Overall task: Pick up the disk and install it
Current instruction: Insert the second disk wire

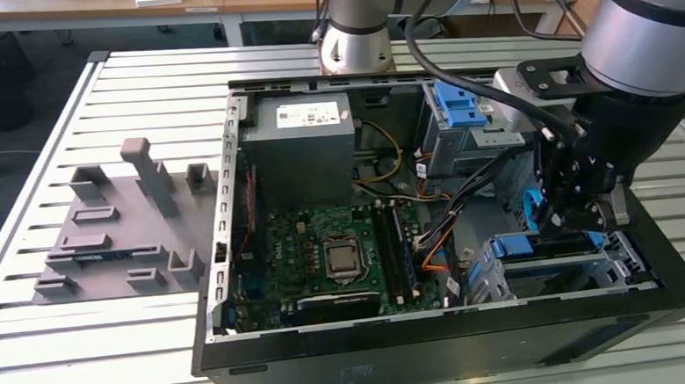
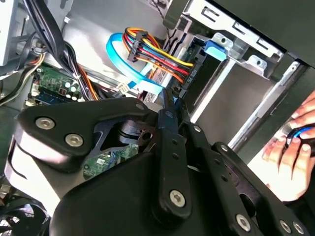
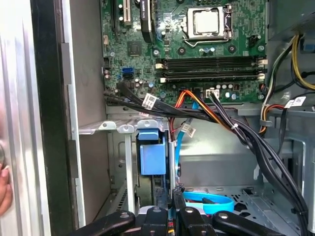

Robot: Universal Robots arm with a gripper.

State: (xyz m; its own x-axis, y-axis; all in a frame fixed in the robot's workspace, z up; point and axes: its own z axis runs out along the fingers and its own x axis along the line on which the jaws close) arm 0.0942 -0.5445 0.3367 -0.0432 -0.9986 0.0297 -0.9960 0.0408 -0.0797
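My gripper (image 1: pixel 579 217) hangs inside the open computer case (image 1: pixel 222 251), at its end on the exterior view's right. Its two black fingers are nearly shut, as both wrist views show (image 2: pixel 170 101) (image 3: pixel 170 196), most likely on something thin. Just beyond the fingertips stands a metal drive cage (image 3: pixel 125 162) with a blue latch piece (image 3: pixel 151 152) on it. The same drive cage (image 1: pixel 610 261) lies directly below my gripper in the exterior view. Its slot is dark, and the disk is hidden from me.
A blue flat cable (image 2: pixel 123 64) and bundles of coloured and black wires (image 3: pixel 221 123) cross the case close to the fingers. A person's hand (image 2: pixel 295 147) is outside the case wall. The motherboard (image 1: pixel 322 255), power-supply box (image 1: pixel 305 145) and a second blue-latched cage (image 1: pixel 461 111) fill the rest. A grey parts fixture (image 1: pixel 122 230) lies on the table.
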